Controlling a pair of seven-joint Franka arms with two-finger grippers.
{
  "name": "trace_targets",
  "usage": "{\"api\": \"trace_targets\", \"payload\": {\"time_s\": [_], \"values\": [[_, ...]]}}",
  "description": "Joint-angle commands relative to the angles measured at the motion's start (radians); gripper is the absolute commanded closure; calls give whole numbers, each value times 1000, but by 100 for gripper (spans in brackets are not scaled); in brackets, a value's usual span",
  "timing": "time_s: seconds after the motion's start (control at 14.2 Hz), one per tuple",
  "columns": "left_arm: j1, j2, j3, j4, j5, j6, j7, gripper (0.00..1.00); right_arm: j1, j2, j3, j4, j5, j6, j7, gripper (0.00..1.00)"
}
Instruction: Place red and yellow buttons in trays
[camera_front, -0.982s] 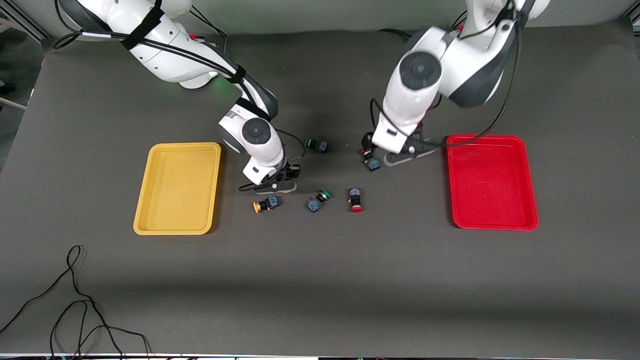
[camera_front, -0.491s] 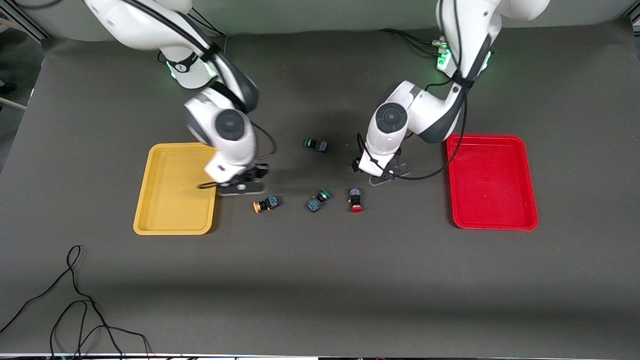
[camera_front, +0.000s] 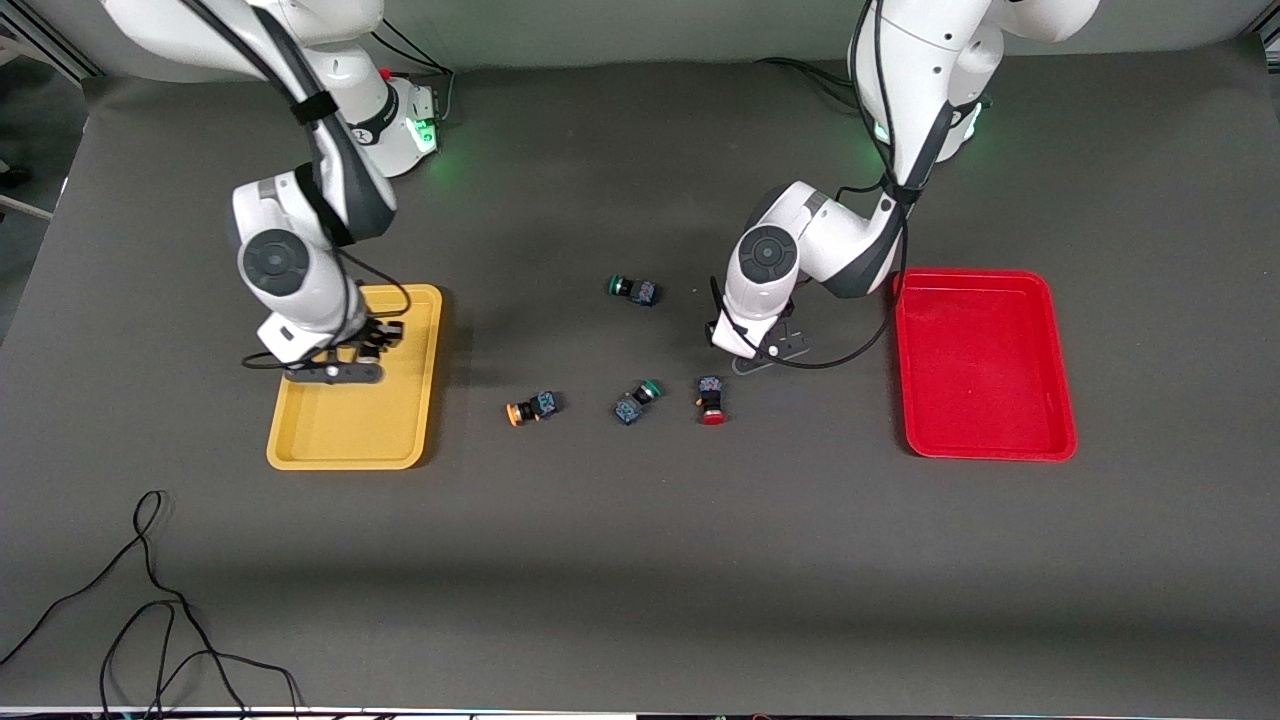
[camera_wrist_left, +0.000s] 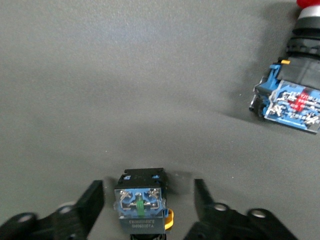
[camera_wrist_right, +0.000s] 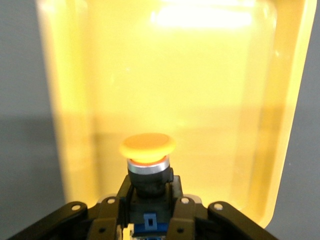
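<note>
Clock directions are read on the front view, from the middle of the dark grey surface (camera_front: 640, 560).

The right gripper (camera_front: 365, 345) hangs over the shallow yellow plastic tray (camera_front: 415, 400), which lies at about 9 o'clock. Its fingers (camera_wrist_right: 182, 212) are clamped on the dark body of a yellow-capped push-button (camera_wrist_right: 148, 150). The round cap points out ahead of the fingertips, above the tray's floor.

The left gripper (camera_front: 752, 352) is down at the surface, at about 2 o'clock and close to the middle. Its fingers (camera_wrist_left: 90, 205) stand apart on either side of a dark blue-black push-button (camera_wrist_left: 140, 202) that rests on the surface. A gap shows between each finger and the body. I cannot tell this button's cap colour.

A red-capped push-button (camera_front: 711, 400) lies on its side at 7 o'clock from the left gripper, near it. At 9 o'clock from that one, just beside it, lies a green-capped push-button (camera_front: 636, 400). Farther along the same line, toward the right arm's end, lies a second yellow-capped push-button (camera_front: 532, 408). Another green-capped push-button (camera_front: 633, 290) lies at 12 o'clock from the first green one, well apart.

The shallow red plastic tray (camera_front: 985, 440) lies at about 3 o'clock.
</note>
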Motion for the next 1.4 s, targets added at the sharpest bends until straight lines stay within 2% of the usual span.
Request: {"api": "trace_targets", "payload": {"time_s": [0.0,0.07,0.14,0.28,0.42,0.49,0.56,0.7,0.84,1.05,1.19,1.33], "values": [[-19,-7,13,-2,-8,-16,-23,63,8,-17,-124,-113,25,140,-166,100],[-19,-9,13,-2,-8,-17,-25,72,8,-6,-157,-125,27,168,-211,100],[-18,-14,13,-1,-8,-23,-25,76,8,5,-160,-125,28,168,-214,100],[-5,-47,15,28,-8,-88,-8,79,14,8,-160,-124,88,163,-217,93],[54,-134,13,91,-11,-239,65,81,25,12,-159,-121,102,163,-226,91],[77,-179,12,134,-22,-337,123,81,38,11,-157,-116,104,160,-214,62],[90,-220,16,184,-48,-441,198,82,45,11,-157,-113,122,162,-216,1],[154,-279,21,263,-56,-612,366,85,49,9,-149,-88,172,153,-214,0],[231,-337,24,275,-50,-689,510,85,98,12,-131,-38,238,153,-211,0],[399,-374,27,265,-18,-767,746,85,199,90,-128,146,439,145,-162,0],[493,-377,27,240,57,-751,831,85,282,202,-129,316,548,73,-28,0],[554,-371,27,179,93,-650,881,85,354,322,-128,491,594,41,232,0]]}}
